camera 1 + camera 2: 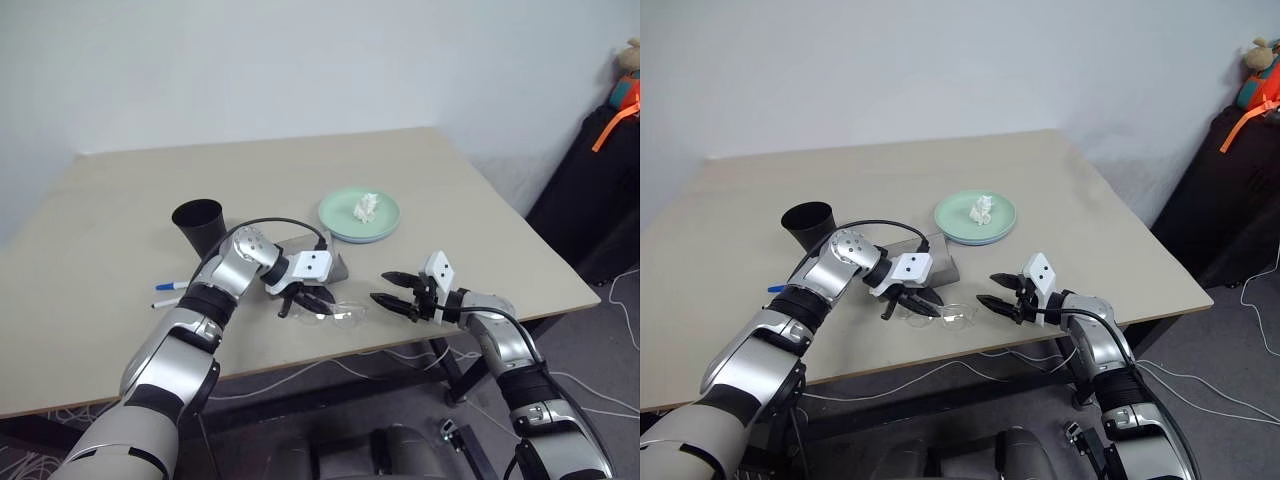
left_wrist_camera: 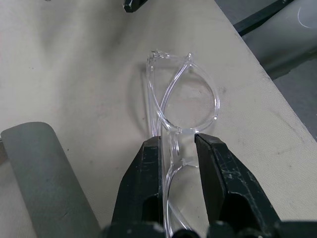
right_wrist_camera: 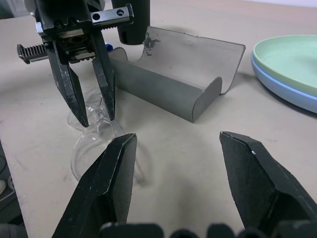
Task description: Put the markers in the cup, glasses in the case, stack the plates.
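- Table (image 1: pixel 120 220): one black cup (image 1: pixel 200 226) upright at the left, two plates (image 1: pixel 345 225) stacked mint over blue, a paper wad (image 1: pixel 366 207) on top.
- One grey case (image 3: pixel 163 74) lies open, long axis across the table's near part.
- Two markers (image 1: pixel 168 294) lie flat, near-parallel, left of the left arm.
- One pair of glasses (image 2: pixel 181 106) lies lengthwise along the near edge; the left gripper (image 2: pixel 177 148) is narrowed around its bridge.
- The right gripper (image 3: pixel 178 163) is spread apart and empty, just beside the glasses.

A beige table (image 1: pixel 120 300) stands against a pale wall (image 1: pixel 300 60), cables (image 1: pixel 625 300) trailing over grey floor (image 1: pixel 600 400).
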You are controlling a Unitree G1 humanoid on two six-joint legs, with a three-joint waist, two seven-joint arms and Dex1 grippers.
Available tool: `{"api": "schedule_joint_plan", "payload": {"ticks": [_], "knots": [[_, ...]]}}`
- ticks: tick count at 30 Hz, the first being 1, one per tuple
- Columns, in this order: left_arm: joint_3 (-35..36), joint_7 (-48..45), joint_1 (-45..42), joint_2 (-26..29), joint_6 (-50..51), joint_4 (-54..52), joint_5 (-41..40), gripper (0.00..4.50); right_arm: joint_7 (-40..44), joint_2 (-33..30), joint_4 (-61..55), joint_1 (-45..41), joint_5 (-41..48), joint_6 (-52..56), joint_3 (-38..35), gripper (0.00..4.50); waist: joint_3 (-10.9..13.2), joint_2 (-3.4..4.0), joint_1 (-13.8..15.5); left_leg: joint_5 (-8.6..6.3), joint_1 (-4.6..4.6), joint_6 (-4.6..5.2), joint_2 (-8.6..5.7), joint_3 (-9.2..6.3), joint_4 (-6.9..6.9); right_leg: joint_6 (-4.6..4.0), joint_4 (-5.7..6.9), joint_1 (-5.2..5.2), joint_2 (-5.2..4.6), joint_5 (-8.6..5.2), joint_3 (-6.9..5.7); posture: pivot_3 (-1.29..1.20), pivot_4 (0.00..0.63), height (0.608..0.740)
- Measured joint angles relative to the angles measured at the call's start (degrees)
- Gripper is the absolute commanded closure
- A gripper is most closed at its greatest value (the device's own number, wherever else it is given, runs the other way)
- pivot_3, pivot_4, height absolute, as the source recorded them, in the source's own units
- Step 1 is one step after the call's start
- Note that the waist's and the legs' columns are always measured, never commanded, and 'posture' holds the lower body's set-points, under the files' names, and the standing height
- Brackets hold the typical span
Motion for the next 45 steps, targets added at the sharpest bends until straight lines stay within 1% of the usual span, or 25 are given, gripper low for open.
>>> {"api": "schedule_joint_plan", "payload": {"ticks": [1, 2, 12, 15, 19, 21, 24, 29, 35, 40, 45], "knots": [[0.22, -0.06, 0.00, 0.12, 0.22, -0.37, -0.06, 4.40, -0.07, 0.00, 0.06, 0.00, 0.00, -0.08, 0.01, 1.59, 0.00, 0.00, 0.00, 0.00, 0.00, 0.00, 0.00, 0.00, 0.00, 0.00, 0.00, 0.00, 0.00, 0.00, 0.00, 0.00, 0.000, 0.740], [0.59, -0.09, 0.00, 0.20, 0.35, -0.54, -0.07, 4.49, -0.12, 0.00, 0.08, 0.00, 0.00, -0.15, 0.02, 1.59, 0.00, 0.01, -0.01, 0.00, 0.01, 0.00, 0.00, 0.00, 0.00, 0.00, 0.00, 0.01, 0.00, 0.00, 0.00, 0.00, 0.000, 0.740], [1.45, -1.21, 0.05, 0.47, 2.44, -2.20, -0.28, 4.49, -0.52, -0.02, 0.09, 0.00, 0.00, -0.50, 0.11, 1.59, 0.00, 0.00, 0.00, 0.00, -0.01, 0.00, 0.00, 0.00, 0.00, 0.00, 0.00, 0.00, 0.00, 0.00, 0.00, 0.00, 0.000, 0.740], [2.37, -2.41, 0.09, 0.49, 4.69, -3.70, -2.15, 4.49, -0.97, -0.05, 0.20, -0.02, -0.02, -0.87, 0.08, 1.59, 0.00, 0.00, -0.01, 0.00, -0.02, 0.00, 0.00, 0.00, 0.01, 0.00, 0.00, -0.01, 0.00, 0.00, 0.00, 0.00, 0.000, 0.740], [6.10, -5.96, -0.04, 2.18, 10.87, -8.35, -7.21, 4.49, -3.79, -0.22, 4.08, -2.81, -0.71, -3.14, -0.66, 1.59, 0.03, -0.03, -0.21, 0.01, -0.03, 0.01, 0.00, -0.02, 0.04, 0.00, 0.02, -0.01, 0.01, 0.00, 0.00, 0.00, 0.000, 0.740], [7.95, -5.96, -0.91, 3.60, 11.62, -8.75, -8.47, 4.49, -4.88, -0.58, 5.86, -4.06, -0.74, -4.37, -1.58, 1.59, 0.03, -0.03, -0.20, 0.01, -0.01, 0.01, 0.00, -0.04, 0.04, 0.00, 0.03, 0.00, 0.01, 0.00, -0.01, 0.00, 0.000, 0.740], [8.92, -3.81, -2.45, 4.15, 9.89, -7.32, -8.29, 4.49, -5.03, -0.59, 7.07, -4.31, -0.74, -5.30, -1.85, 1.59, 0.02, -0.03, -0.02, 0.01, -0.01, 0.02, -0.01, -0.05, 0.03, 0.00, 0.02, 0.04, 0.02, 0.00, -0.01, 0.00, 0.000, 0.740], [9.16, 3.48, -7.04, 4.19, 3.40, 1.21, -5.15, 4.49, -5.04, -0.40, 8.06, -4.53, -0.74, -6.16, -1.72, 1.59, 0.03, -0.04, -0.01, 0.02, -0.06, 0.03, -0.03, -0.03, 0.08, 0.03, 0.02, 0.02, 0.02, 0.02, 0.02, 0.00, 0.000, 0.740], [7.72, 15.35, -12.98, 4.75, -6.76, 12.87, 3.29, 4.49, -5.04, -0.15, 8.06, -4.54, -0.74, -6.67, -1.60, 1.59, 0.02, -0.04, -0.02, 0.01, -0.03, 0.02, -0.03, -0.02, 0.04, 0.12, 0.03, 0.03, 0.02, 0.08, 0.02, 0.00, 0.000, 0.740], [5.06, 20.47, -13.54, 2.59, -10.82, 18.77, 8.98, 4.49, -5.05, 0.01, 8.06, -4.46, -0.74, -6.67, -1.50, 1.59, 0.03, -0.06, 0.04, 0.01, -0.11, 0.02, -0.03, -0.02, 0.06, 0.13, 0.01, 0.00, 0.01, 0.08, 0.00, 0.00, 0.000, 0.740], [3.55, 22.19, -13.55, 0.78, -13.03, 20.69, 11.83, 4.49, -5.21, 0.11, 7.94, -4.16, -0.73, -6.67, -1.42, 1.59, 0.03, -0.06, 0.01, 0.01, -0.11, 0.01, -0.03, -0.01, 0.06, 0.13, 0.01, -0.01, 0.01, 0.08, 0.00, 0.00, 0.000, 0.740]]}}
